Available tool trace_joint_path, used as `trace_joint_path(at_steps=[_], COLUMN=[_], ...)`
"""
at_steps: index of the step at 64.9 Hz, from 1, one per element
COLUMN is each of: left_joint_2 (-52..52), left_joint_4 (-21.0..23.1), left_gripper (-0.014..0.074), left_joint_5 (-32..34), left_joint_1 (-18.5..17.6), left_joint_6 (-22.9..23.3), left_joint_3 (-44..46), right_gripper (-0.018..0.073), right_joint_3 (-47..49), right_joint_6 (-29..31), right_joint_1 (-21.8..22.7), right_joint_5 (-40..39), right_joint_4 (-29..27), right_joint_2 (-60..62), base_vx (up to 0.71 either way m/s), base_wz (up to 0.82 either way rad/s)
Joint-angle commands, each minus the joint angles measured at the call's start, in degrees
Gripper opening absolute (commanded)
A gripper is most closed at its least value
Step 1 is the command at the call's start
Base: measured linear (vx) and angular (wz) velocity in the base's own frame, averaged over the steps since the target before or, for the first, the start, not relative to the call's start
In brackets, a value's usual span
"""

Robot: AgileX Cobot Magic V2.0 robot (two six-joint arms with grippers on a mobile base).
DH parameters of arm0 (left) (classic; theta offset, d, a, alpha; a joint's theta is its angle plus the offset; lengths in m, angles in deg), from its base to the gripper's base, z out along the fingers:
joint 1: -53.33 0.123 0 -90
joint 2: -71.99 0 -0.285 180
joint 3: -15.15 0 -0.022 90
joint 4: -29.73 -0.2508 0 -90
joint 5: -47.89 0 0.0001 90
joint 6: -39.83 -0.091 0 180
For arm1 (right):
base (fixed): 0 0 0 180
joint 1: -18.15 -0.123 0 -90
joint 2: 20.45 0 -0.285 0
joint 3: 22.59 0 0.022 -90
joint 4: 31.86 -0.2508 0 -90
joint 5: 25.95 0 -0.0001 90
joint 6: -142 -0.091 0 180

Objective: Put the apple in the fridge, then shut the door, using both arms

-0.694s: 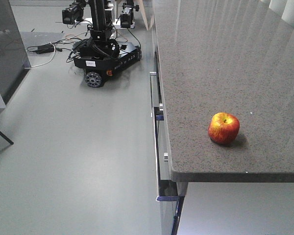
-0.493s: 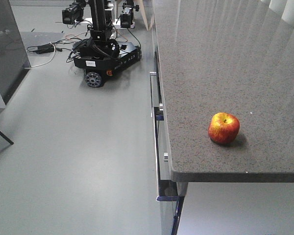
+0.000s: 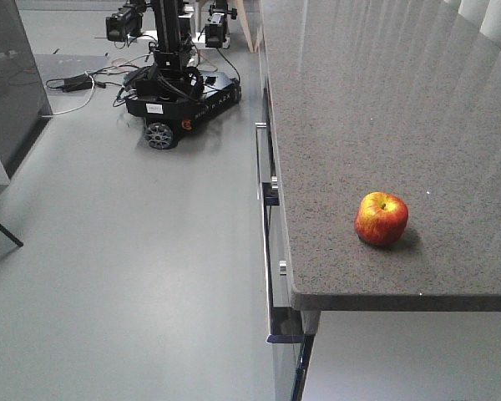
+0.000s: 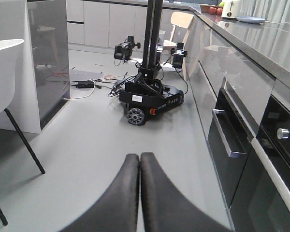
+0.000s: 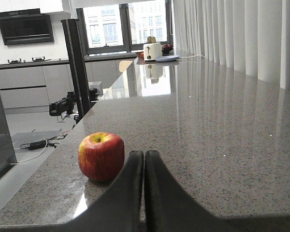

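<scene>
Apple (image 5: 101,156): one, red with yellow patches. Stands upright on the speckled grey bench (image 5: 222,145), stem dimple upward, round with no marked long axis. Lies just left of the right hand (image 5: 144,155), not gripped. Right hand: fingers pressed together, empty. Left hand (image 4: 139,158): fingers likewise together, empty, over the grey floor (image 4: 87,159).

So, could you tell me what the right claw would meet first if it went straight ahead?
Likely nothing nearby: the shut right claw points along bare countertop, with the apple just left of that line. It might graze the apple, since depth is unclear.
</scene>
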Motion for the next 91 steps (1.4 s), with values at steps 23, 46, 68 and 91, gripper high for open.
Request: trace_joint_path(at_steps=[23,46,68,91], left_joint_2=[-0.9,-0.9,-0.9,-0.9], left_joint_4=[0.0,0.0,0.0,0.0], left_gripper=[-0.0005,-0.0005,-0.0005,-0.0005], left_joint_5=[4.2,4.2,4.2,4.2], left_joint_1=[-0.3,-0.3,-0.3,-0.3], left_joint_6=[0.1,0.1,0.1,0.1], left_joint_3=[-1.7,-1.7,-1.7,-1.7], right_gripper=[-0.0002,-0.0002,0.0217,0.0711], right_joint_3=[-0.1,13.4,43.6,46.3], right_joint_6=[-1.8,-8.1,18.1,29.3], right_joint_1=[0.2,0.2,0.2,0.2], right_joint_5=[-4.4,3.0,28.0,24.3], right_joint_4=[-1.2,-6.6,-18.6,-32.7], right_joint_2=[0.6,-2.2,-20.8,-29.4], base_vx=[0.00,0.00,0.00,0.00], base_wz=[0.00,0.00,0.00,0.00])
